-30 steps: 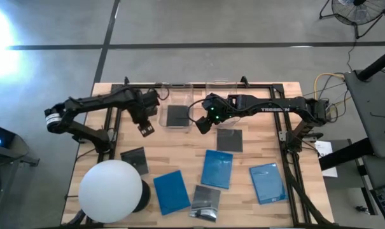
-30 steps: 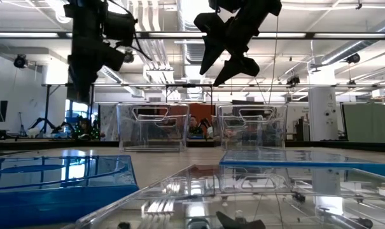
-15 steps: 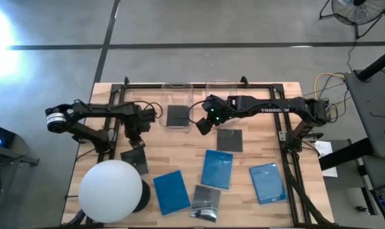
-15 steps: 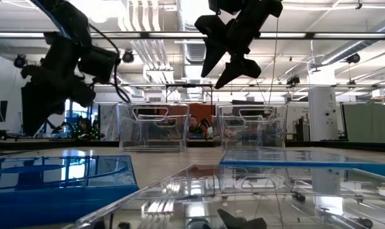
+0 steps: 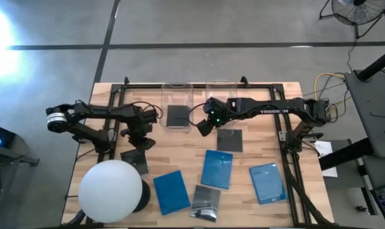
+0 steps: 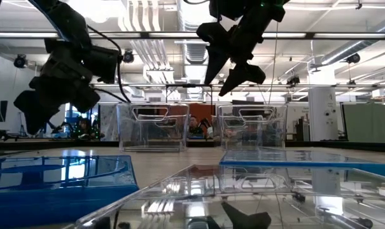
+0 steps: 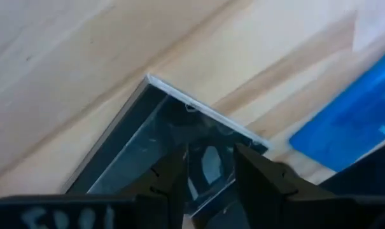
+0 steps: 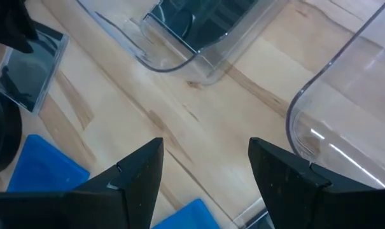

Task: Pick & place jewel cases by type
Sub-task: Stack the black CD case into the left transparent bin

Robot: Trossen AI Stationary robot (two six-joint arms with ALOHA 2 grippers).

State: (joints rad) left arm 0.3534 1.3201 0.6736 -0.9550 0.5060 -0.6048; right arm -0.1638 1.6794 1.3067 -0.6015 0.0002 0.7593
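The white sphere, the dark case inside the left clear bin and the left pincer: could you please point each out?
white sphere (image 5: 111,186), high view, middle of its top.
dark case in the left clear bin (image 5: 177,115), high view, centre of its face.
left pincer (image 5: 142,141), high view, between its fingertips.

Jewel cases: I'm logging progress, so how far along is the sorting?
Done: one dark case lies in the left clear bin. In hand: the left end effector hangs over the dark case by the white sphere, not gripping it. Left: two more dark cases and three blue cases on the table.
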